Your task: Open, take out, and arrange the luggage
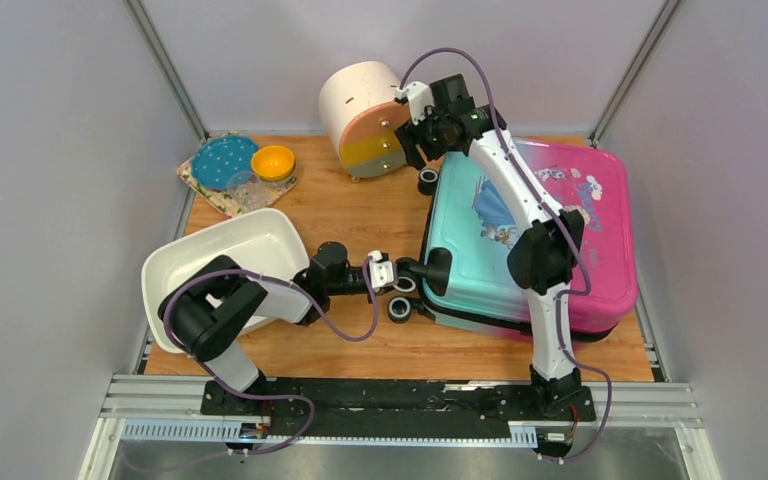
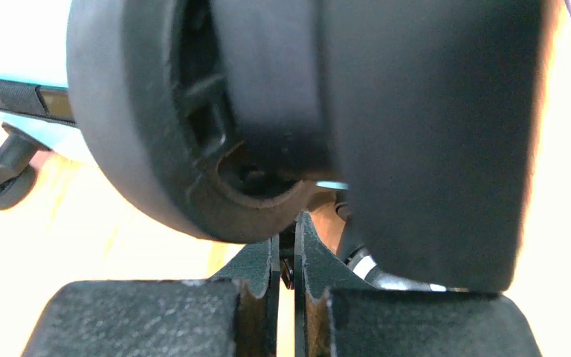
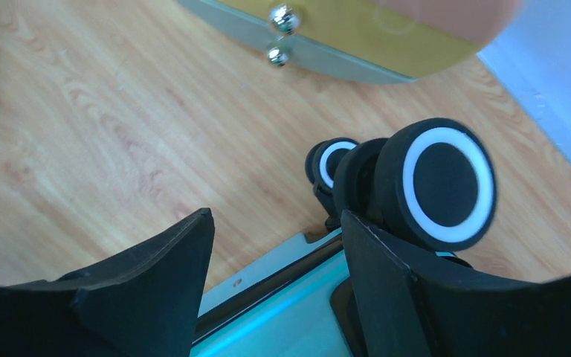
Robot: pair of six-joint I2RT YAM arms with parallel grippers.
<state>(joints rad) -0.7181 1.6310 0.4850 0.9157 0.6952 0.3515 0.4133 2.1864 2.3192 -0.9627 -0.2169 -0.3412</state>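
One closed luggage [image 1: 550, 230] lies flat on the desk's [image 1: 360, 215] right half. Its cartoon print is partly crossed by the right arm [image 1: 520, 190], and any lettering is too small to read. At the near corner the left claw [image 2: 286, 238], fingers pressed together, sits just beside a blurred wheel [image 2: 141, 111]. The right claw [image 3: 276, 216], fingers apart, straddles the far-left corner near the round cabinet [image 1: 365, 115].

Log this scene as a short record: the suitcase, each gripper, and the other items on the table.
luggage: closed, lying flat on the right of the table, wheels toward the left
left gripper: shut, tips under the near wheel, nothing visibly held
right gripper: open, empty, over the corner by the far wheel
other items: round cream cabinet, white basin, orange bowl, teal plate
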